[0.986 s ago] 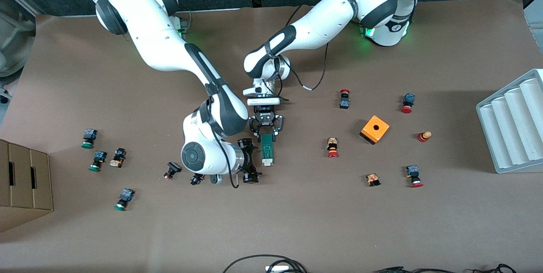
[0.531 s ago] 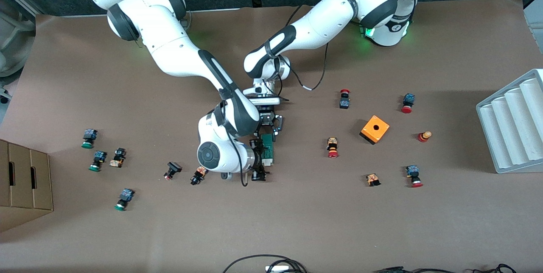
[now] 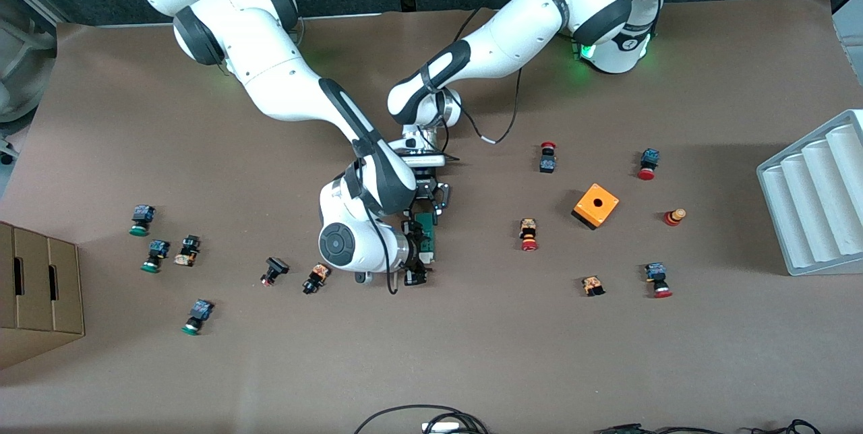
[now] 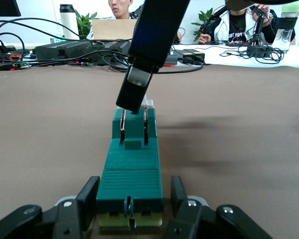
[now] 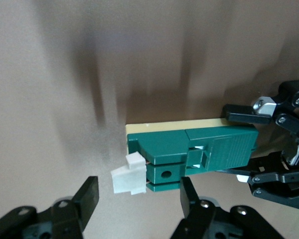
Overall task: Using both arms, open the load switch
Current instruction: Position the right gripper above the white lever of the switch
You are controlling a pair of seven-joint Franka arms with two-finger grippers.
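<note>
The dark-green load switch (image 3: pixel 427 233) lies flat in the middle of the table, its white end piece (image 5: pixel 127 178) pointing toward the front camera. My left gripper (image 4: pixel 131 193) is shut on the end farthest from the camera, one finger on each long side. My right gripper (image 5: pixel 139 195) is low at the white end. Its fingers (image 5: pixel 92 195) stand apart on either side of the white piece without touching it. In the left wrist view, one right finger (image 4: pixel 135 92) hangs over the white end. In the front view the right gripper (image 3: pixel 419 253) covers that end.
An orange cube with a hole (image 3: pixel 596 205) and several small push buttons (image 3: pixel 528 234) lie toward the left arm's end. More buttons (image 3: pixel 315 279) lie toward the right arm's end, beside a cardboard box (image 3: pixel 34 286). A white ribbed tray (image 3: pixel 816 198) sits at the table's edge.
My right arm has swung in from its own end of the table, bringing its gripper around the switch's white end, and its fingers have narrowed. The left gripper and the switch have not moved.
</note>
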